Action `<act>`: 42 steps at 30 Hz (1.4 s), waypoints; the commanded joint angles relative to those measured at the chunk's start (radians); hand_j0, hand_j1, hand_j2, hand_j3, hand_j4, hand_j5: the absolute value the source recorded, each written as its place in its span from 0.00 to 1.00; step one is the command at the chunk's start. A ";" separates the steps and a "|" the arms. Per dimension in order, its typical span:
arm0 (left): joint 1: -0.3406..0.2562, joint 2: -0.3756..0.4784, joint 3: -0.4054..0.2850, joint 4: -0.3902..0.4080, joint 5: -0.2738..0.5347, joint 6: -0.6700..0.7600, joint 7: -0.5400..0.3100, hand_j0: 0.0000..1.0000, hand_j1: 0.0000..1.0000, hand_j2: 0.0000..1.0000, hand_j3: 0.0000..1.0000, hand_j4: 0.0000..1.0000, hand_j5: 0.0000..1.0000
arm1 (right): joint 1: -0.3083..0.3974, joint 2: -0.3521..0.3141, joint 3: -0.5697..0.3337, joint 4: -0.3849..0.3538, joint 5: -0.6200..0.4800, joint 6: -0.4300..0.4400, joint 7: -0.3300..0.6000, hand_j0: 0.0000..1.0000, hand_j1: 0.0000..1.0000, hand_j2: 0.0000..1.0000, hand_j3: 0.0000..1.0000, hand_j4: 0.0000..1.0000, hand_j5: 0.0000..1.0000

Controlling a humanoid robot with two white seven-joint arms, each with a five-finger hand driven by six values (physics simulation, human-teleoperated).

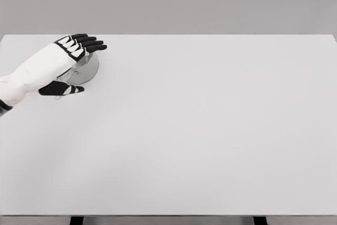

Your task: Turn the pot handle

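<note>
The left hand point(71, 64) comes in from about nine o'clock in the head view and sits over a small grey pot point(85, 70) near the far left part of the white counter point(210, 130), roughly at ten o'clock from the counter's middle. Only a curved slice of the pot's rim and pale interior shows on the hand's three o'clock side; nearly all the rest is hidden under the palm and wrist. The four dark fingers point(87, 43) stretch out nearly straight over the pot's far edge, toward one or two o'clock, while the thumb point(60, 89) lies apart at the pot's near side, about six o'clock of it. So the hand is spread wide, bracketing the pot rather than clamped on it. I cannot tell whether any finger actually touches the pot, and only the tip of the handle shows, faintly, just below the thumb; the rest of it may lie beneath the hand.

The right arm does not show.

Judging from this, the step in hand is the approach or the setting of a hold: the hand is placed over the pot but has not visibly closed. The next move likely calls for drawing fingers and thumb in onto the handle or rim, then turning about the pot's upright axis while keeping it seated on the counter, so that it swivels rather than slides toward the nearby left edge.
</note>
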 commanded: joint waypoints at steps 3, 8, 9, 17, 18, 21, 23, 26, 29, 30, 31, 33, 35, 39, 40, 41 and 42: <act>-0.017 0.001 -0.059 0.044 0.009 0.141 0.000 1.00 1.00 1.00 1.00 1.00 1.00 | 0.000 0.000 0.000 0.000 0.000 0.000 0.000 1.00 1.00 1.00 1.00 1.00 1.00; -0.020 -0.008 -0.111 0.050 -0.130 0.167 0.000 1.00 1.00 1.00 1.00 1.00 1.00 | 0.000 0.000 0.000 0.000 0.000 0.000 0.000 1.00 1.00 1.00 1.00 1.00 1.00; -0.020 -0.008 -0.145 0.050 -0.144 0.167 0.000 1.00 1.00 1.00 1.00 1.00 1.00 | 0.000 0.000 0.000 0.000 0.000 0.000 0.000 1.00 1.00 1.00 1.00 1.00 1.00; -0.049 -0.003 -0.133 0.050 -0.185 0.156 0.001 1.00 1.00 1.00 1.00 1.00 1.00 | 0.000 0.000 0.000 0.000 0.000 0.000 0.000 1.00 1.00 1.00 1.00 1.00 1.00; -0.049 -0.006 -0.133 0.050 -0.189 0.158 0.001 1.00 1.00 1.00 1.00 1.00 1.00 | 0.000 0.000 0.000 0.000 0.000 -0.001 0.000 1.00 1.00 1.00 1.00 1.00 1.00; -0.069 -0.009 -0.140 0.099 -0.189 0.167 0.001 1.00 1.00 1.00 1.00 1.00 1.00 | 0.000 0.000 0.000 0.000 0.000 0.000 0.000 1.00 1.00 1.00 1.00 1.00 1.00; -0.092 -0.019 -0.146 0.139 -0.193 0.169 0.001 1.00 1.00 1.00 1.00 1.00 1.00 | 0.000 0.000 0.000 0.000 0.000 -0.001 0.000 1.00 1.00 1.00 1.00 1.00 1.00; -0.103 -0.063 -0.136 0.167 -0.273 0.169 0.001 1.00 1.00 1.00 1.00 1.00 1.00 | 0.000 0.000 0.000 0.000 0.000 -0.001 0.000 1.00 1.00 1.00 1.00 1.00 1.00; -0.103 -0.066 -0.139 0.173 -0.287 0.169 0.004 1.00 1.00 1.00 1.00 1.00 1.00 | 0.000 0.000 0.000 0.000 0.000 -0.001 0.000 1.00 1.00 1.00 1.00 1.00 1.00; -0.104 -0.071 -0.139 0.179 -0.299 0.170 0.007 1.00 1.00 1.00 1.00 1.00 1.00 | 0.000 0.000 0.000 0.000 0.000 0.000 0.000 1.00 1.00 1.00 1.00 1.00 1.00; -0.104 -0.078 -0.137 0.179 -0.307 0.170 0.007 1.00 1.00 1.00 1.00 1.00 1.00 | 0.000 0.000 0.000 0.000 0.000 0.000 0.000 1.00 1.00 1.00 1.00 1.00 1.00; -0.106 -0.086 -0.136 0.201 -0.333 0.172 0.007 1.00 1.00 1.00 1.00 1.00 1.00 | 0.000 0.000 0.000 0.000 0.000 0.000 0.000 1.00 1.00 1.00 1.00 1.00 1.00; -0.120 -0.100 -0.145 0.228 -0.337 0.186 0.007 1.00 1.00 1.00 1.00 1.00 1.00 | 0.000 0.000 0.000 0.000 0.000 0.000 0.000 1.00 1.00 1.00 1.00 1.00 1.00; -0.121 -0.101 -0.145 0.234 -0.350 0.187 0.007 1.00 1.00 1.00 1.00 1.00 1.00 | 0.000 0.000 0.000 0.000 0.000 0.000 0.000 1.00 1.00 1.00 1.00 1.00 1.00; -0.121 -0.101 -0.145 0.233 -0.350 0.187 0.007 1.00 1.00 1.00 1.00 1.00 1.00 | 0.000 0.000 0.000 0.000 0.000 0.000 0.000 1.00 1.00 1.00 1.00 1.00 1.00; -0.120 -0.101 -0.145 0.233 -0.350 0.187 0.007 1.00 1.00 1.00 1.00 1.00 1.00 | 0.000 0.000 0.000 0.000 0.000 0.000 0.000 1.00 1.00 1.00 1.00 1.00 1.00; -0.120 -0.100 -0.145 0.233 -0.350 0.187 0.007 1.00 1.00 1.00 1.00 1.00 1.00 | 0.000 0.000 0.000 0.000 0.000 0.000 0.000 1.00 1.00 1.00 1.00 1.00 1.00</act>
